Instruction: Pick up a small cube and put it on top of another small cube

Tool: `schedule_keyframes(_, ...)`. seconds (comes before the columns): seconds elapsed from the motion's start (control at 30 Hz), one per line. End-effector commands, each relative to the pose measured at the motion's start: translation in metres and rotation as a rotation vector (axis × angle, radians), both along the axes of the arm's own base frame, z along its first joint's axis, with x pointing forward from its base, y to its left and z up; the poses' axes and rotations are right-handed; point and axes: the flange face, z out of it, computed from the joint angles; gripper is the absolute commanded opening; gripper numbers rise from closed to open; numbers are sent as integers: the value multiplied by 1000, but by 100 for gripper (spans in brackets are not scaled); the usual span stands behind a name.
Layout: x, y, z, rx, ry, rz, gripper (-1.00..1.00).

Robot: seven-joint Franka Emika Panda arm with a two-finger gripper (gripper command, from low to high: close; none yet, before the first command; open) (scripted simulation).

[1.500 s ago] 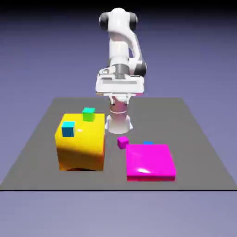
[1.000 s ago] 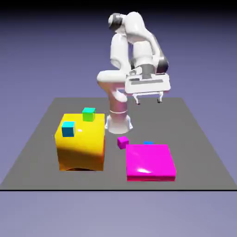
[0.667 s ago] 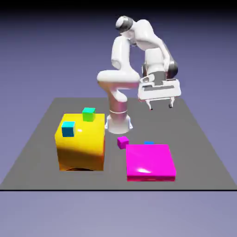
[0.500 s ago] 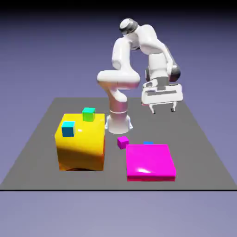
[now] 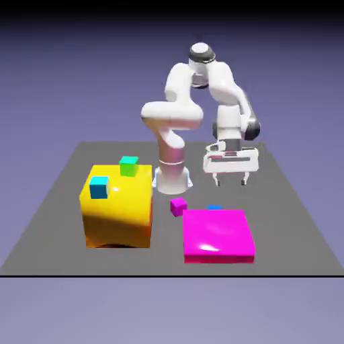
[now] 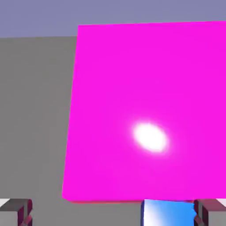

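The small cube (image 5: 214,207), deep blue, sits on the table just behind the far edge of the flat magenta slab (image 5: 218,234), and only its top shows in the exterior view. My gripper (image 5: 228,181) hangs open above the table, above and slightly behind it, holding nothing. In the hand view the small cube (image 6: 169,212) lies at the bottom edge close to the right fingertip (image 6: 212,212), well off the midpoint of the gripper (image 6: 113,215). The magenta slab (image 6: 150,110) fills most of that view.
A small magenta cube (image 5: 178,205) lies left of the slab's far corner. A big yellow block (image 5: 117,208) stands at the exterior view's left, carrying a cyan cube (image 5: 99,187) and a green cube (image 5: 128,166). The robot's base (image 5: 172,176) rises behind.
The arm has swung toward the exterior view's right and come down, bringing the open gripper low over the spot behind the magenta slab. No cube has moved.
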Motion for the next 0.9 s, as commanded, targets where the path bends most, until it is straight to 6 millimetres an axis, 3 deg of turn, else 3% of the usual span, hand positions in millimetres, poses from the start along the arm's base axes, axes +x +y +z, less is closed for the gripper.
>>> schedule_keyframes(0.0, -2, -3, -7, -3, 5, -8, 0)
schedule_keyframes(0.2, -12, -31, -49, -23, 31, -60, 0)
schedule_keyframes(0.27, -12, -32, -50, -24, 31, -62, 0)
schedule_keyframes(0.5, 8, -34, -116, -24, 31, -62, 0)
schedule_keyframes(0.53, 8, -34, -116, -24, 31, -62, -100)
schedule_keyframes(0.57, 8, -34, -116, -24, 31, -62, -100)
schedule_keyframes(0.8, -12, -31, -50, -23, 33, -66, -100)
schedule_keyframes(0.87, -6, -25, -43, -5, 64, -129, -100)
